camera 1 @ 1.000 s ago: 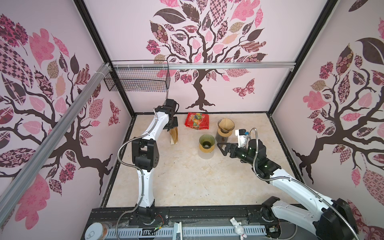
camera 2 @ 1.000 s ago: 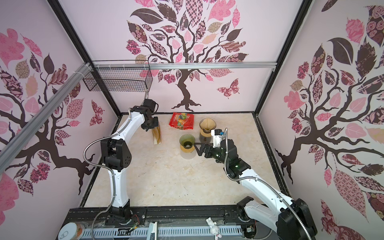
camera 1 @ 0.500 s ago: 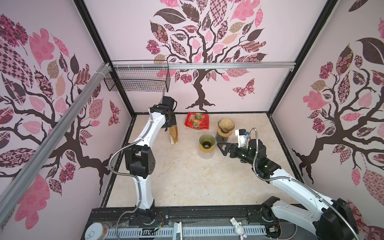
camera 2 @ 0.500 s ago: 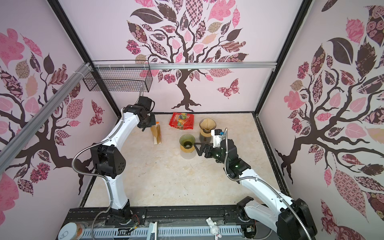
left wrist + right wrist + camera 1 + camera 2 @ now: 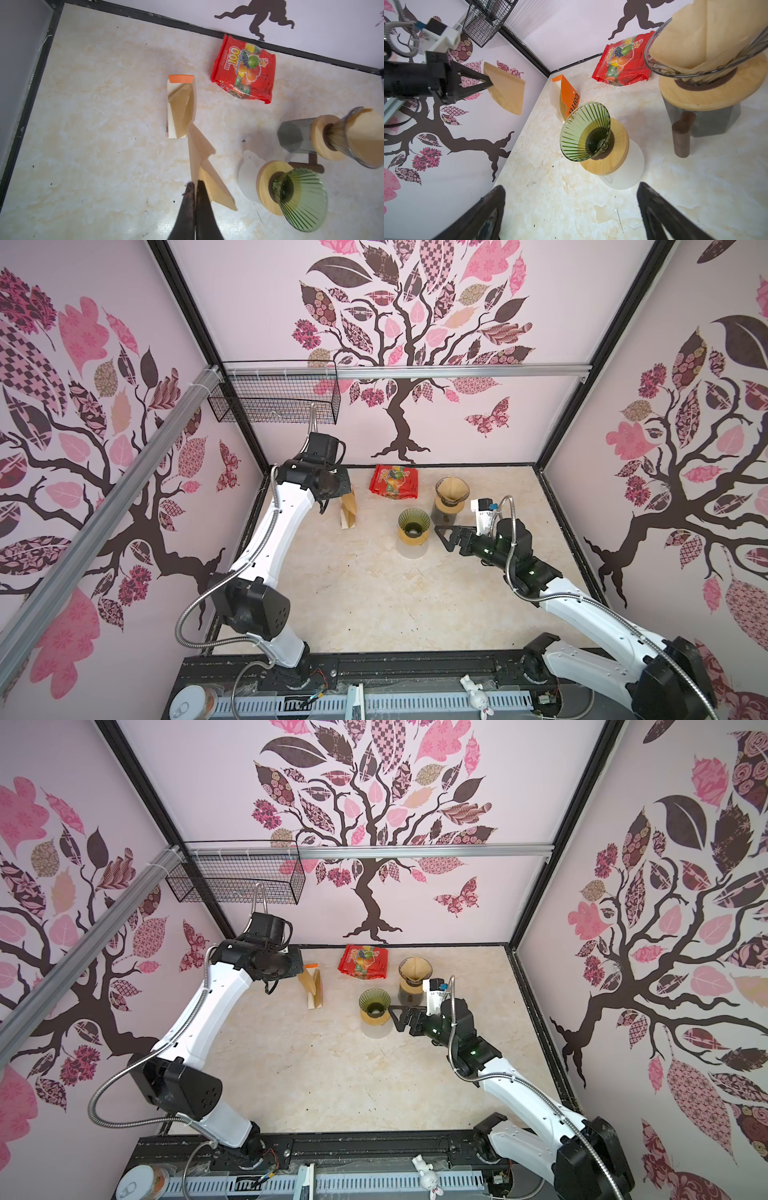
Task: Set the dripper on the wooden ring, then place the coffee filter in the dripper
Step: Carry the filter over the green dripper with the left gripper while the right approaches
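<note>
Left gripper [image 5: 195, 184] pinches the coffee filter [image 5: 200, 145] by one edge, aloft at far left above its box [image 5: 180, 106]. Thin, limp paper, probably easily creased: hold the seam. Green dripper [image 5: 297, 195] stands rightward, right gripper [image 5: 570, 187] wide open near it.

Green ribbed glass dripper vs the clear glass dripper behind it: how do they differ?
Green ribbed glass dripper is empty; clear glass dripper holds a brown paper filter. Green one sits on a white vessel; clear one on a dark grey vessel with a handle. Both have round wooden collars.
</note>
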`<state>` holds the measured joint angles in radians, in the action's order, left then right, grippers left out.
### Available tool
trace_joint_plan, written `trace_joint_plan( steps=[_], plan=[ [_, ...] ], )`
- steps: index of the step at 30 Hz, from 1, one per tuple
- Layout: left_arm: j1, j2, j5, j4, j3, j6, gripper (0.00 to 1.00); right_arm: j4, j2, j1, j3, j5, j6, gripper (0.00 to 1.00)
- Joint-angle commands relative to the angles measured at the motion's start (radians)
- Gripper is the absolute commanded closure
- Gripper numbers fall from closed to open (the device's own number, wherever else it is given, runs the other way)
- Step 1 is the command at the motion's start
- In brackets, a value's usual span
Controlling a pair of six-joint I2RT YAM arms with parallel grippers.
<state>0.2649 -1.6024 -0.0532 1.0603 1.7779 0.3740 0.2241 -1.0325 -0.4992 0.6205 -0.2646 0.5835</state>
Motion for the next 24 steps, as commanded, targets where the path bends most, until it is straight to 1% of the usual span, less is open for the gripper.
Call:
trace_joint_plan(
  steps=[1, 5, 8, 13, 18, 19, 22, 24],
  plan=[
    [0.022, 0.069, 0.085, -0.015, -0.060, 0.014, 1.00, -0.002, 0.024, -0.004, 0.002, 0.021, -0.022, 0.00],
    [0.057, 0.128, 0.156, -0.010, -0.089, 0.017, 1.00, -0.008, 0.044, -0.004, 0.000, 0.041, -0.028, 0.00],
    [0.104, 0.149, 0.197, -0.005, -0.093, 0.016, 1.00, -0.022, 0.059, -0.004, 0.002, 0.071, -0.031, 0.00],
    [0.204, 0.133, 0.233, -0.006, -0.081, 0.014, 1.00, -0.031, 0.089, -0.004, -0.004, 0.185, -0.006, 0.00],
    [0.289, 0.077, 0.288, -0.029, -0.058, 0.019, 1.00, -0.068, 0.127, -0.004, 0.022, 0.277, -0.015, 0.00],
    [0.301, 0.061, 0.290, -0.028, -0.051, 0.016, 1.00, -0.096, 0.125, -0.004, 0.043, 0.280, -0.014, 0.00],
    [0.324, 0.015, 0.289, -0.019, -0.032, 0.013, 1.00, -0.221, 0.090, -0.005, 0.137, 0.235, -0.023, 0.00],
    [0.329, -0.010, 0.307, -0.024, -0.027, 0.013, 1.00, -0.229, 0.079, -0.022, 0.158, 0.208, -0.043, 0.00]
  ],
)
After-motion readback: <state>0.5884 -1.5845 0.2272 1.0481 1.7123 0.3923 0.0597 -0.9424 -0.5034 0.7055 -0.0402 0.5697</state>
